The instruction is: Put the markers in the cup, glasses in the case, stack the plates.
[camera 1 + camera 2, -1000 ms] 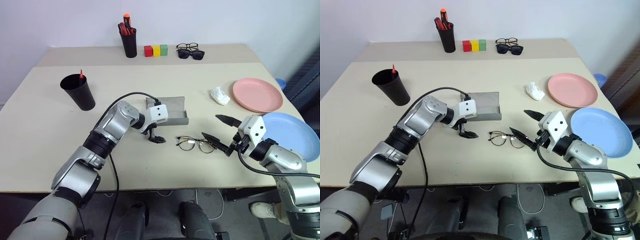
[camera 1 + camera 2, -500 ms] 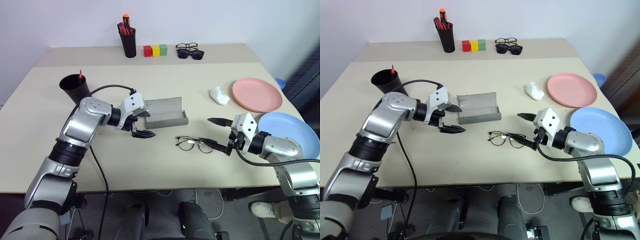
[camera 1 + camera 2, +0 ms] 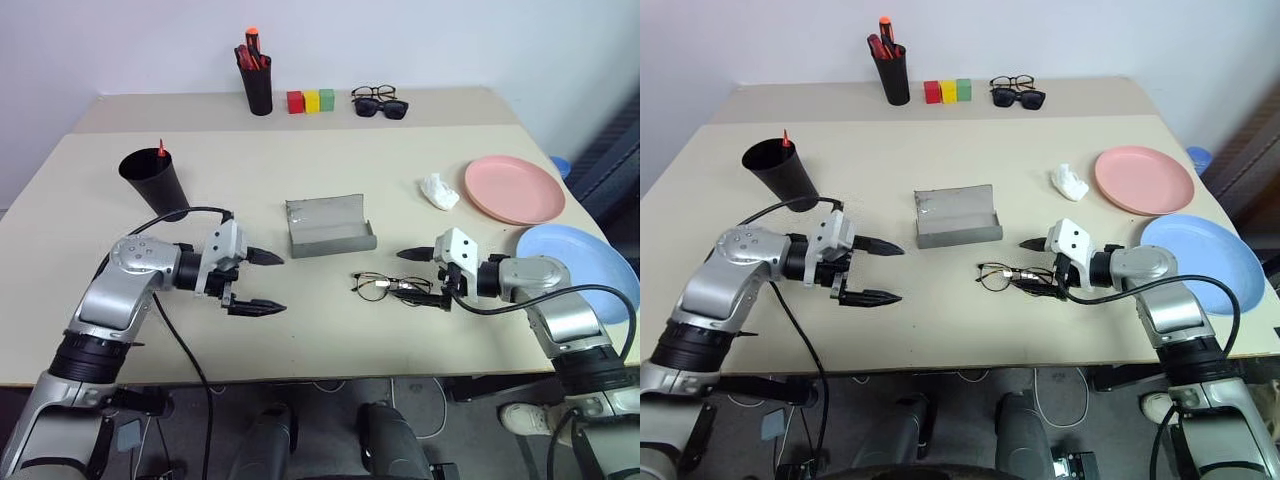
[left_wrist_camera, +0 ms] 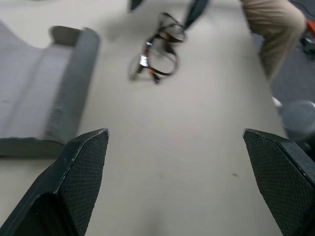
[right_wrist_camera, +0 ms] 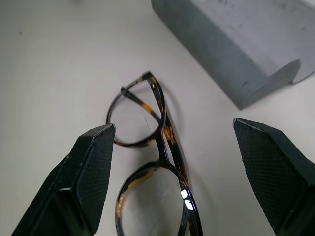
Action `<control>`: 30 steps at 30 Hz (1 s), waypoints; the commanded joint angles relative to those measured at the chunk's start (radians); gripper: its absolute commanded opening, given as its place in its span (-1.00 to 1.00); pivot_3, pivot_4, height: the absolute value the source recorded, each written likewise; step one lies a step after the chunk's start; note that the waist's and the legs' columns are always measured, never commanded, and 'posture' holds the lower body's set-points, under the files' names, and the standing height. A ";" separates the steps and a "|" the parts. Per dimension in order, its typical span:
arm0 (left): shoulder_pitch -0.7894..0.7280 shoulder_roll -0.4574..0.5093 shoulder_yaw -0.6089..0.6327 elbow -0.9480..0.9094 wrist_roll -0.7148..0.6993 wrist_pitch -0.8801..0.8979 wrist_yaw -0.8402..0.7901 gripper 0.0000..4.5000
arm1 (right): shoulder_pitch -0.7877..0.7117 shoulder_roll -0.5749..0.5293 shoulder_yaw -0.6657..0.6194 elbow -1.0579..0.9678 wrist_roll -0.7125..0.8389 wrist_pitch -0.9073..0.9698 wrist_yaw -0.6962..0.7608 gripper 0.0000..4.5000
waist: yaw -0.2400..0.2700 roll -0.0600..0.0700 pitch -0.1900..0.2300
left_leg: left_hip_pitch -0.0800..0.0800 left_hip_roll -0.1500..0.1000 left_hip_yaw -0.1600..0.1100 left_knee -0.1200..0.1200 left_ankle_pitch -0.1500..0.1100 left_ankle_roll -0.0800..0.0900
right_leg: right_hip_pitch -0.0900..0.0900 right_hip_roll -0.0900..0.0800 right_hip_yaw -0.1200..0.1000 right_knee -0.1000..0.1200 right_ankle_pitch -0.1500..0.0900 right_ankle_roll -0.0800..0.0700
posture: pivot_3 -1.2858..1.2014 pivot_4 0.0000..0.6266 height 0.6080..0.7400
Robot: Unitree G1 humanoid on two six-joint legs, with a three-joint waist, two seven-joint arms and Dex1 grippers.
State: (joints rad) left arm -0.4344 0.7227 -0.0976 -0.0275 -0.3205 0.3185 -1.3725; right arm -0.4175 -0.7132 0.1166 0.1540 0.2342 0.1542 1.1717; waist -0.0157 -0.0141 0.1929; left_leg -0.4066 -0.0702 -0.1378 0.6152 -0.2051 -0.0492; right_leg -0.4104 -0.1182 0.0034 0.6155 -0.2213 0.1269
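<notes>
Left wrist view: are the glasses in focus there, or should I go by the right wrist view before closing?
Left wrist view: the glasses look soft and smeared, and the case is blurred too. Right wrist view: the frame is sharp between the open jaws, with a small glint on the lower lens rim. Head views: even light, soft shadows, white glints on the glasses, which are small there.
</notes>
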 commanded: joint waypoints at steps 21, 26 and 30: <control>0.050 0.041 0.081 -0.095 -0.071 0.017 0.123 1.00 | -0.023 0.000 0.041 0.052 -0.044 0.032 0.085 -0.99 | -0.005 -0.002 -0.001 | 0.002 0.001 0.000 0.000 0.000 0.000 | 0.002 0.000 0.000 0.000 0.000 0.000 | 0.03 -0.52 1.00; 0.059 0.046 0.085 -0.097 -0.074 0.012 0.137 1.00 | -0.010 -0.002 0.038 0.054 -0.044 0.026 0.079 -0.99 | -0.002 -0.003 -0.002 | 0.006 0.001 0.001 0.000 0.000 0.000 | 0.007 0.000 0.000 -0.001 -0.002 0.001 | 0.03 -0.52 1.00; 0.063 0.045 0.091 -0.094 -0.080 0.009 0.152 1.00 | -0.008 -0.005 0.012 0.015 -0.012 0.053 0.075 -0.99 | 0.000 -0.003 -0.002 | 0.007 0.002 0.001 0.000 0.000 0.000 | 0.007 0.000 0.000 -0.001 -0.002 0.001 | 0.03 -0.52 1.00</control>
State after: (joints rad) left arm -0.3672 0.7612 -0.0433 -0.0940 -0.3832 0.3387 -1.2274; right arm -0.4404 -0.7134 0.1404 0.1670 0.2262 0.1862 1.2706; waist -0.0162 -0.0173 0.1910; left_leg -0.3998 -0.0685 -0.1371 0.6154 -0.2053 -0.0495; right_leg -0.4034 -0.1179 0.0037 0.6141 -0.2230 0.1274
